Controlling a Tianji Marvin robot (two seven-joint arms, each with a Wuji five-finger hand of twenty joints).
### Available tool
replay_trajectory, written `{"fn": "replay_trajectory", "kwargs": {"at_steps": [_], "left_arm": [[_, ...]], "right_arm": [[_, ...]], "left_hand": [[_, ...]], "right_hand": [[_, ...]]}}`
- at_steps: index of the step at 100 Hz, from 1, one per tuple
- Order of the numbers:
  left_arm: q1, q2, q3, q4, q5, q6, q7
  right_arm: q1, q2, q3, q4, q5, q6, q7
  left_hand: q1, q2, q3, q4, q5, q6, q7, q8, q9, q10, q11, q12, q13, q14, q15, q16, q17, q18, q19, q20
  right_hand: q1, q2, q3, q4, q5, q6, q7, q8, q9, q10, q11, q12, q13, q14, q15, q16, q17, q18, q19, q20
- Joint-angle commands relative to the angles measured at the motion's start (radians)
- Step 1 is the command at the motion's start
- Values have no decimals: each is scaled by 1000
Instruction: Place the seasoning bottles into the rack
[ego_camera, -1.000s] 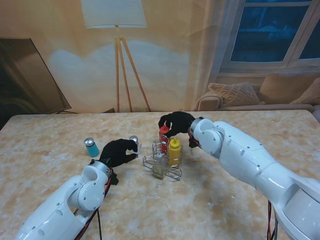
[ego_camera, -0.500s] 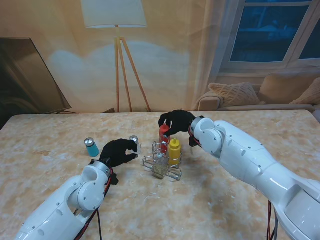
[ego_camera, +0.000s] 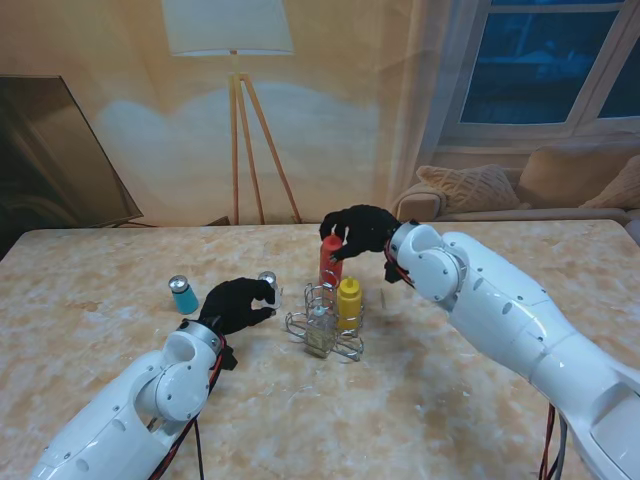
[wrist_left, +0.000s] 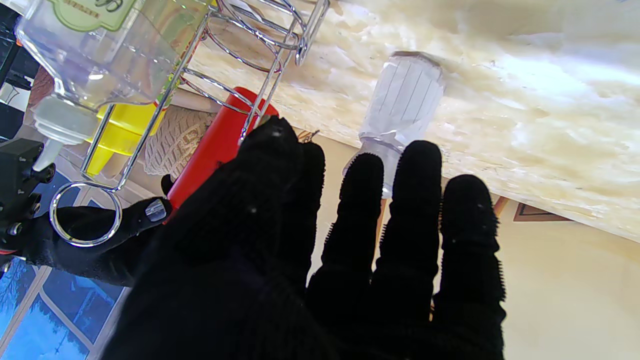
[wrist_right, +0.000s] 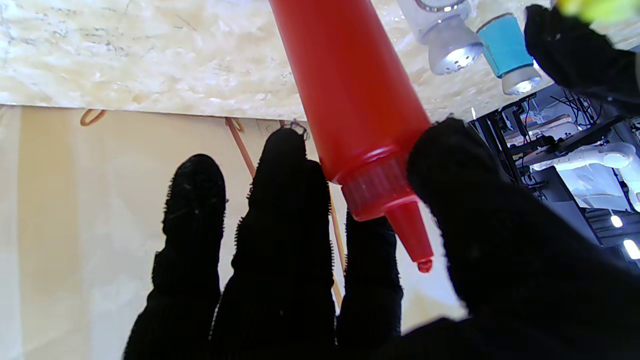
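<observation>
Pinching the red bottle (ego_camera: 329, 262) near its cap, my right hand (ego_camera: 360, 231) holds it at the frame's centre, over the rack (ego_camera: 325, 320). The yellow bottle (ego_camera: 348, 300) and clear bottle (ego_camera: 319, 331) stand inside. My left hand (ego_camera: 235, 303), fingers spread, holds nothing just beside the white shaker (ego_camera: 268, 288). The blue shaker (ego_camera: 182, 295) stands at left.
</observation>
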Motion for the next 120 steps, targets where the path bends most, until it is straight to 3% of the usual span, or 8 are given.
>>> {"fn": "replay_trajectory", "kwargs": {"at_steps": [1, 45, 120], "left_arm": [[1, -2, -1, 0, 1, 1, -12], [0, -3, 0, 1, -1, 2, -11], [-4, -4, 2, 4, -4, 7, -11]], "right_arm": [[-5, 3, 9, -22, -2, -6, 15], [-16, 7, 33, -70, 8, -8, 26], [-52, 36, 78, -135, 30, -30, 110]], "left_hand": [[-13, -7, 15, -20, 3, -7, 18, -5, 13, -12, 9, 4, 18, -7, -11, -7, -6, -8, -5, -16], [-13, -6, 13, -20, 3, -7, 18, -4, 13, -13, 9, 4, 17, -6, -11, -7, -5, -9, -5, -16], [-11, 0, 7, -18, 4, -7, 17, -4, 13, -13, 8, 4, 17, -5, -11, -6, -7, -8, -5, -16]], "right_hand": [[73, 40, 40, -5, 95, -162, 228, 34, 21, -29, 0, 26, 17, -23, 9, 29, 10, -24, 14, 23], [70, 39, 39, -5, 94, -157, 226, 34, 20, -25, -1, 28, 18, -22, 6, 29, 11, -21, 10, 26], [66, 34, 44, -7, 105, -159, 220, 32, 32, -26, -9, 25, 25, -21, 1, 25, 12, -18, 3, 28]]}}
